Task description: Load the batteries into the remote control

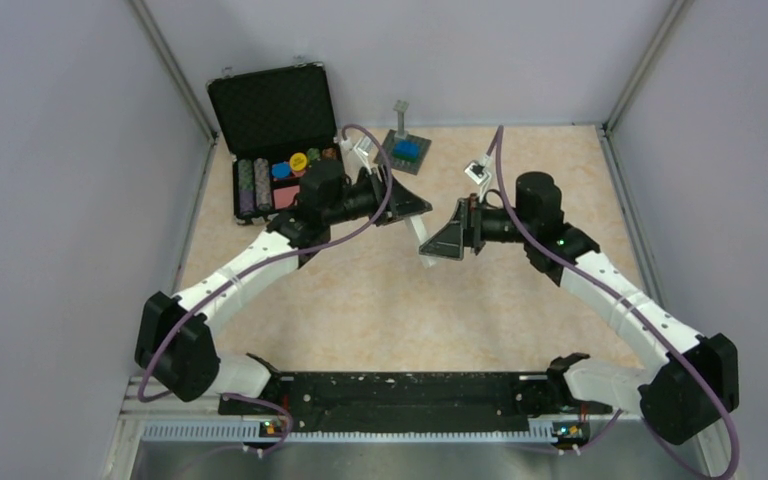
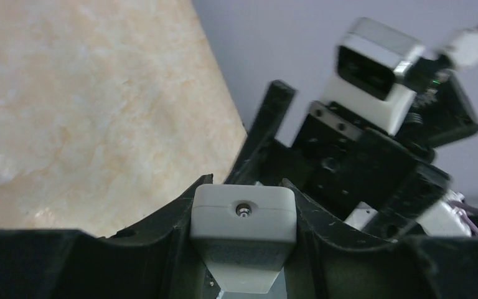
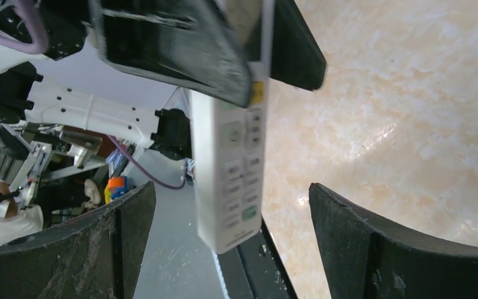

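Note:
The white remote control (image 1: 423, 243) hangs in the air at mid-table, gripped at its upper end by my left gripper (image 1: 412, 207). In the left wrist view the remote's end face with its small LED (image 2: 243, 212) is clamped between the jaws of that gripper (image 2: 244, 187). In the right wrist view the remote's button face (image 3: 233, 168) points toward the camera, and my right gripper (image 3: 230, 190) is open with a finger (image 3: 361, 243) on either side of the remote, not touching it. In the top view the right gripper (image 1: 447, 240) sits right beside the remote. The batteries are not in view.
An open black case with coloured chips (image 1: 275, 150) stands at the back left. A small grey stand with a blue part (image 1: 405, 148) is at the back middle. Grey walls enclose the tan table (image 1: 380, 310).

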Tool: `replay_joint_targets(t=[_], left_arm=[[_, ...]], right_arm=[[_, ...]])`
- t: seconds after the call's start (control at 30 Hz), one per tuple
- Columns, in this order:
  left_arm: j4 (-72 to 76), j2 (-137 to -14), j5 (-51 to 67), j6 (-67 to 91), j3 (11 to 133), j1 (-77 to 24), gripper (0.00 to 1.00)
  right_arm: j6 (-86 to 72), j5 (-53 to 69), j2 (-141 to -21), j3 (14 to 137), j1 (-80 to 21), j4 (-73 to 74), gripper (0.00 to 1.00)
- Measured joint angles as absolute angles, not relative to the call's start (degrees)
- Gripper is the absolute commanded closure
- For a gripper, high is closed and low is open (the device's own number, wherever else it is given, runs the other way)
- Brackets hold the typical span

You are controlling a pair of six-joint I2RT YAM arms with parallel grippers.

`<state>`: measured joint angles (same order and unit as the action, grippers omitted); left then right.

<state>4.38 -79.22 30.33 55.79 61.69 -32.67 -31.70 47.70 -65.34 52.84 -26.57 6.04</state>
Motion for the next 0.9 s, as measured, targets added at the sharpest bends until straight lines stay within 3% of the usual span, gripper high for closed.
replay_joint_targets(t=[0.43,0.63,0.73,0.83,0.87,0.9], left_arm=[[31.22,-80.99,44.84,62.63,59.79,-32.36,1.0],[32.77,-81.3,45.6,62.19,59.81,-32.34,0.99],[30.41,-81.28,45.39,61.23,60.18,-32.34,0.76],[26.63,-80.93,44.99,59.16,61.1,-32.4,0.31],[24.91,-80.64,44.4,57.91,61.3,-32.42,0.12],[22.37,-80.12,43.77,56.53,61.52,-32.45,0.02]], right_arm=[[-44.51,54.22,-65.3,46.37,-26.5,-11.88,0.29],[-49.63,55.72,-64.73,44.86,-26.59,-17.47,0.65],[-50.13,55.79,-64.16,44.47,-26.61,-18.04,0.79],[-49.65,54.94,-63.7,43.88,-26.61,-17.65,0.83],[-49.25,54.43,-63.4,43.83,-26.61,-16.97,0.84],[-48.99,52.88,-62.92,43.83,-26.61,-15.84,0.85]])
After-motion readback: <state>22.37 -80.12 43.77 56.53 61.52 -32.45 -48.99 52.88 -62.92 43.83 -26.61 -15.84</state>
